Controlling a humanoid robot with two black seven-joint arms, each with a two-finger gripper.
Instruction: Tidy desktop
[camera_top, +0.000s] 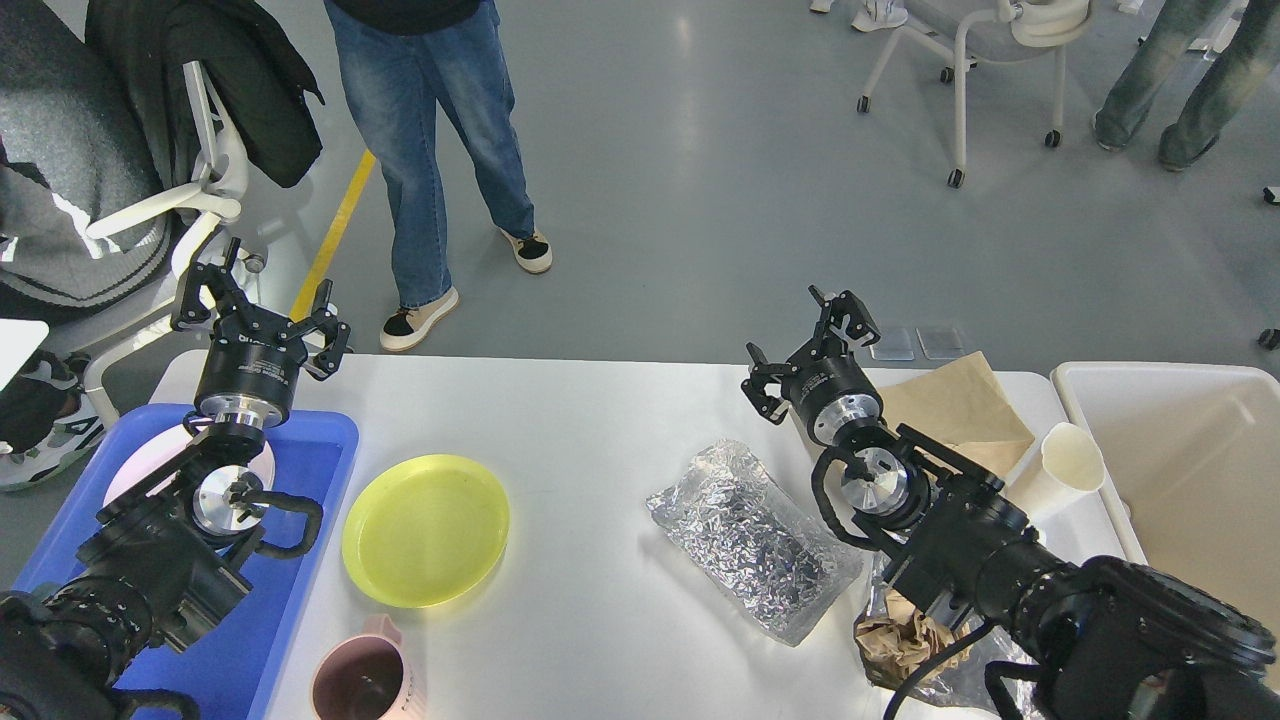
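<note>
The white desktop (600, 420) spans the lower half of the head view. On it lie a yellow plate (425, 528), a pink mug (360, 675) at the front edge, a crinkled silver foil bag (750, 535), a brown paper sheet (955, 405), a tipped white paper cup (1065, 465) and crumpled brown paper (900, 640) under my right arm. My left gripper (258, 310) is open and empty above the table's far left corner. My right gripper (810, 340) is open and empty above the far edge, beside the brown sheet.
A blue tray (310, 440) at the left holds a pale pink plate (150, 460). A cream-white bin (1180, 450) stands at the right. A person in jeans (430, 150) stands just beyond the table; chairs and other people are further back.
</note>
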